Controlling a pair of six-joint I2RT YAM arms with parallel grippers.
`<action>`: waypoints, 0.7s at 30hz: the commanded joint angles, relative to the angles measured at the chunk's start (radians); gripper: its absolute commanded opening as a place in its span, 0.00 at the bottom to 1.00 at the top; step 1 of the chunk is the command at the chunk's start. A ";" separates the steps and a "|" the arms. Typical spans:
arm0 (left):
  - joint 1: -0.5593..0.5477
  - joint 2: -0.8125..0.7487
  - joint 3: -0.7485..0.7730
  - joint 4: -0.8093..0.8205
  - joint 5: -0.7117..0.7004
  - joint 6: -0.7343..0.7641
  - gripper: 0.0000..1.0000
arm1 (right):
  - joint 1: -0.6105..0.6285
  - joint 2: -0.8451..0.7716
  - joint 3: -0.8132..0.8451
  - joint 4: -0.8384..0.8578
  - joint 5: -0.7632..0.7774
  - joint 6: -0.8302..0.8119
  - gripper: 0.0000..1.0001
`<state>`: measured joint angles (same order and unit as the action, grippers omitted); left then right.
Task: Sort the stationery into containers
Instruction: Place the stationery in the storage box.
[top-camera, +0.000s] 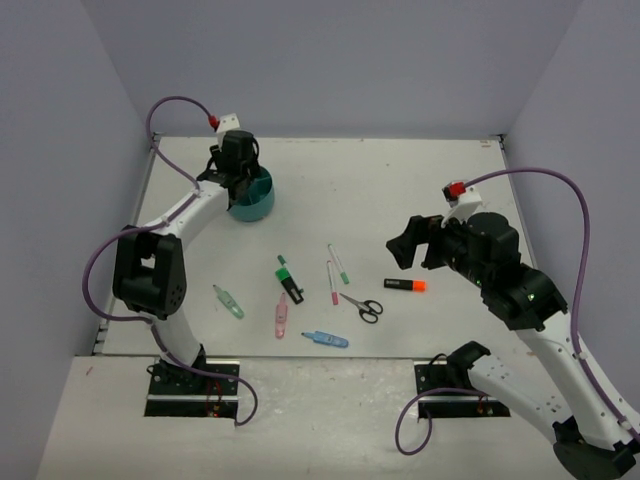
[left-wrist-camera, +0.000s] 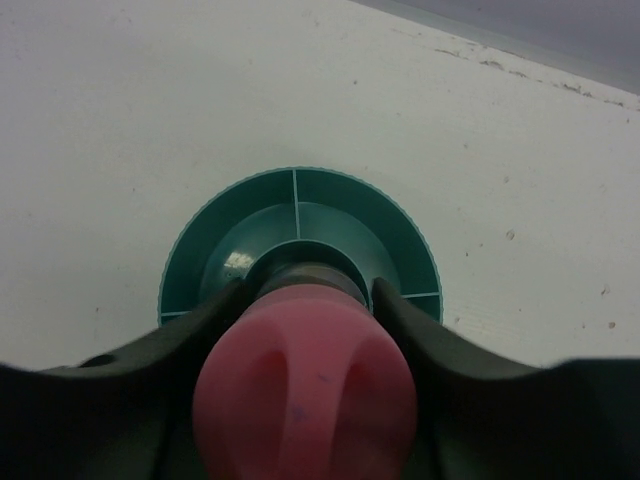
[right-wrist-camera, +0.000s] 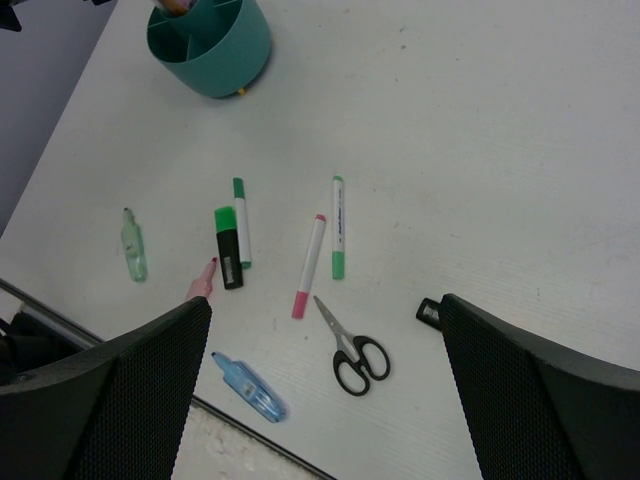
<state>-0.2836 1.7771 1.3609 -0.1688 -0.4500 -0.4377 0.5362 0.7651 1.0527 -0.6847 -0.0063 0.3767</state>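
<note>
White tabletop (top-camera: 400, 180), lavender walls (top-camera: 350, 60).
My left claw (left-wrist-camera: 310, 300) grips a rounded pink roll (left-wrist-camera: 305, 390) over the round teal plastic organizer (left-wrist-camera: 300, 176); right claw (right-wrist-camera: 325, 303) gapes.

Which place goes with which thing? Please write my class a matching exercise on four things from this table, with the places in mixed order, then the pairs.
Things
1. pink roll
2. scissors
3. black-and-orange marker
4. small blue item

Places
A. on the table, closest of the loose items to its near edge
B. between the fingers of the left gripper, over the teal organizer
C. on the table, the loose item nearest the right gripper
D. on the table, blades beside the pink end of a white pen

Pairs: 1-B, 2-D, 3-C, 4-A
</note>
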 joint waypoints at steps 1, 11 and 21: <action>0.001 -0.035 0.029 -0.003 -0.011 -0.049 0.67 | -0.001 0.006 -0.003 0.038 -0.026 -0.016 0.99; -0.014 -0.309 0.103 -0.137 0.019 -0.088 1.00 | -0.001 0.060 0.003 0.034 -0.047 -0.012 0.99; -0.015 -0.834 -0.142 -0.316 0.045 -0.091 1.00 | 0.228 0.311 0.027 0.128 -0.034 0.033 0.85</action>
<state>-0.2970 1.1710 1.3932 -0.4100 -0.4280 -0.5202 0.6517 0.9325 1.0467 -0.6416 -0.0728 0.3815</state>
